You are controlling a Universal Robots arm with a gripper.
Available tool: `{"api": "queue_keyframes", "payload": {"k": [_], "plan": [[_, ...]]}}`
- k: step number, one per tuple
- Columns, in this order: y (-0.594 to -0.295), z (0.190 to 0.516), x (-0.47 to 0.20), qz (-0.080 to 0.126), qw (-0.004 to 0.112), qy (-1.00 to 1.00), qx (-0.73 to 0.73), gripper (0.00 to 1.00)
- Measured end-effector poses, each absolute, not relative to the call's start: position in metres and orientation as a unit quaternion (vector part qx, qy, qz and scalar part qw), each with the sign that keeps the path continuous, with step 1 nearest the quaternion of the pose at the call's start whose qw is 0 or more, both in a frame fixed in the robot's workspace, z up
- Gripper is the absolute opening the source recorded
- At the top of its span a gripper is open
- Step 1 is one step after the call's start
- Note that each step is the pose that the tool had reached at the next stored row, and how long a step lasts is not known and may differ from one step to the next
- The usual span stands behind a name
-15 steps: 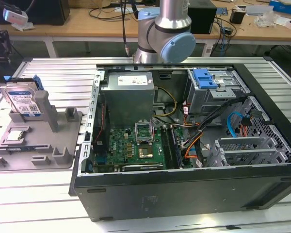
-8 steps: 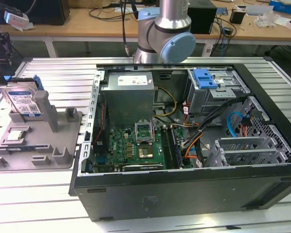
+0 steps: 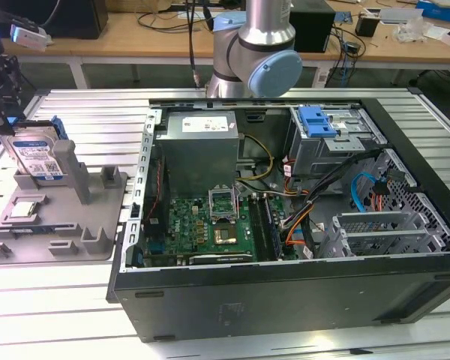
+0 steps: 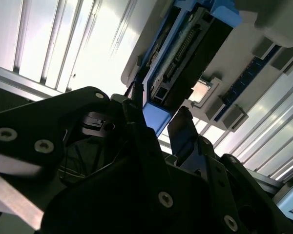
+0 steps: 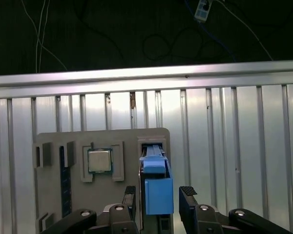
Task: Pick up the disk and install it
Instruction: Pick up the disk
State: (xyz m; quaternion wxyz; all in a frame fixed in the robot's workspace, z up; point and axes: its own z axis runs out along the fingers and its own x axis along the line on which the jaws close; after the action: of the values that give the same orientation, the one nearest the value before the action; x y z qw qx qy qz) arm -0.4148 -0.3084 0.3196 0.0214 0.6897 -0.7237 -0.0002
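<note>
The disk (image 3: 37,154), a silver hard drive with a white-and-blue label in a blue carrier, stands on edge in a slot of the grey fixture (image 3: 60,225) at the exterior view's left. My gripper (image 3: 6,120) hangs over its upper end. In the first wrist view the black fingers (image 5: 129,195) stand on either side of the blue carrier (image 5: 158,192), with a gap on one side. The second wrist view shows the gripper (image 4: 158,122) open astride the carrier's blue tab (image 4: 156,119), the disk (image 4: 185,48) beyond it.
An open computer case (image 3: 285,285) lies at the centre and right, with a motherboard (image 3: 210,225), a power supply (image 3: 199,146) and a blue drive bay bracket (image 3: 319,120). A processor chip (image 5: 100,161) sits on the fixture. The arm's base (image 3: 255,52) stands behind the case.
</note>
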Motion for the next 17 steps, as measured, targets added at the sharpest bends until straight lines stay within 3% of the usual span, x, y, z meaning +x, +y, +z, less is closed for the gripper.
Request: {"api": "queue_keyframes", "payload": {"k": [17], "plan": [[-0.308,0.309,-0.417,0.000,0.021,-0.724,0.690,0.48]]}}
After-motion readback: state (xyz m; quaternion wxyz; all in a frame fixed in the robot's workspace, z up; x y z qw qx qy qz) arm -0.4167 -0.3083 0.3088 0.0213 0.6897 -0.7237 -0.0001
